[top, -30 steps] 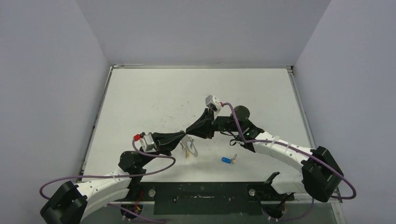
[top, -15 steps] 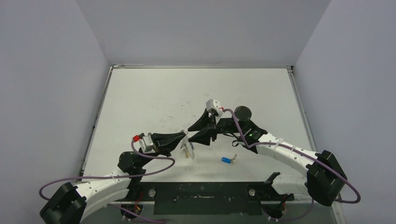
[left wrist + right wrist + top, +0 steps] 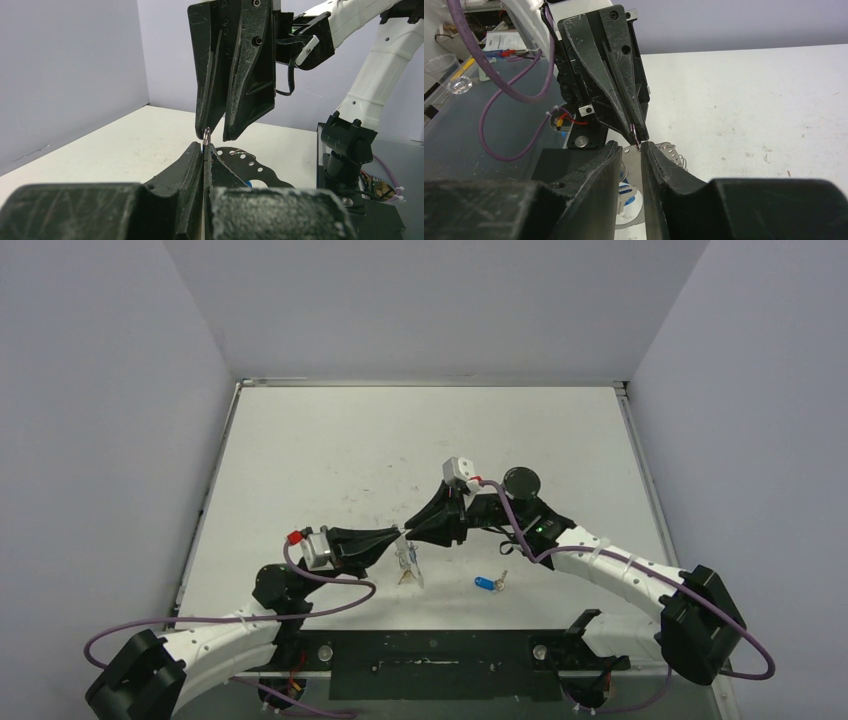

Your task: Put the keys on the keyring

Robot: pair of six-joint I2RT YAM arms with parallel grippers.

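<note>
My left gripper [image 3: 398, 534] is shut on the top of the thin silvery keyring [image 3: 206, 134], which shows edge-on just above its tips [image 3: 205, 146]. Keys and a perforated metal plate [image 3: 407, 568] hang below it. My right gripper [image 3: 410, 529] meets it tip to tip from the right. Its jaws stand narrowly apart on either side of the ring wire [image 3: 634, 135], one finger [image 3: 207, 75] close against it. In the right wrist view a blue-headed key [image 3: 626, 196] shows below its tips [image 3: 630, 145]. Another key with a blue tag [image 3: 487, 583] lies on the table.
A black round disc [image 3: 520, 481] is part of the right arm. Purple cables [image 3: 330, 605] loop off both arms. A black mounting bar [image 3: 430, 652] runs along the near edge.
The right gripper's jaws spread wide half a second ago and have since narrowed around the ring. The hanging keys have swung slightly. The left gripper has held still.
</note>
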